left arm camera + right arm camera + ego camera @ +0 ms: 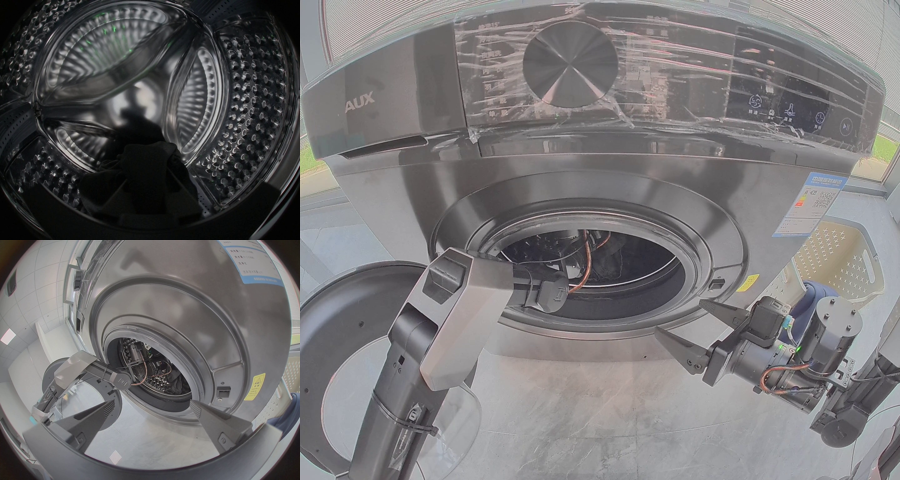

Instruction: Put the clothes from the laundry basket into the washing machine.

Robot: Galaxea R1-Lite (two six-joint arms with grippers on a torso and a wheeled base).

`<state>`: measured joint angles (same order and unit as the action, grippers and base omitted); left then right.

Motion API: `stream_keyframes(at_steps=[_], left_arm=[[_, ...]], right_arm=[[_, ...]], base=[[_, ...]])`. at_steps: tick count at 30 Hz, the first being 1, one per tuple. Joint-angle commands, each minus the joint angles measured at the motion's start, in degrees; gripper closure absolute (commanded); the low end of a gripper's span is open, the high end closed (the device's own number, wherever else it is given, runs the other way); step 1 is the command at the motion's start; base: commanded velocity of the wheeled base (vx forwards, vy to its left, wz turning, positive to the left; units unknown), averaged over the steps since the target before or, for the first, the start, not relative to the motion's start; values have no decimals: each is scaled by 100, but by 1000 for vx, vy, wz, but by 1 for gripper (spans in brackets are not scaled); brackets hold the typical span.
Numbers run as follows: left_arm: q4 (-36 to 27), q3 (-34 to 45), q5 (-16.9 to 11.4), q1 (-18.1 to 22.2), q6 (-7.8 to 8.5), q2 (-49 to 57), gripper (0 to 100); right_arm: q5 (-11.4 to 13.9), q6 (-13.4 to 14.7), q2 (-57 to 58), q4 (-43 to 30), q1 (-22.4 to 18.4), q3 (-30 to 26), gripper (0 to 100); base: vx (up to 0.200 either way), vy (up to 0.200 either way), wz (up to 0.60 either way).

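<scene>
The washing machine (pixel 600 187) stands in front with its round opening (pixel 594 275) uncovered. My left arm's wrist (pixel 547 290) passes through that opening, with its gripper deep in the drum. In the left wrist view a dark garment (pixel 147 175) lies heaped on the bottom of the perforated steel drum (pixel 256 103). The same dark cloth (pixel 178 383) shows through the opening. My right gripper (pixel 678 315) hangs open and empty in front of the machine, low and to the right. Behind it stands the white laundry basket (pixel 844 256) with a blue garment (pixel 809 300) inside.
The machine's door (pixel 337 350) is swung wide to the left, beside my left arm. Pale tiled floor (pixel 600 419) lies between me and the machine. A yellow warning sticker (pixel 747 282) marks the front panel right of the opening.
</scene>
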<state>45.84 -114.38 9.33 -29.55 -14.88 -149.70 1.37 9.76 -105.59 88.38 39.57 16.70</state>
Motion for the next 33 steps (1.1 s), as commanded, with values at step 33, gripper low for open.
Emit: stream_keyframes(at_steps=[33], left_arm=[[1683, 6121, -537, -991, 1260, 2191, 0]], right_arm=[[22, -1, 127, -5, 24, -194, 0]], base=[[0, 0, 0]])
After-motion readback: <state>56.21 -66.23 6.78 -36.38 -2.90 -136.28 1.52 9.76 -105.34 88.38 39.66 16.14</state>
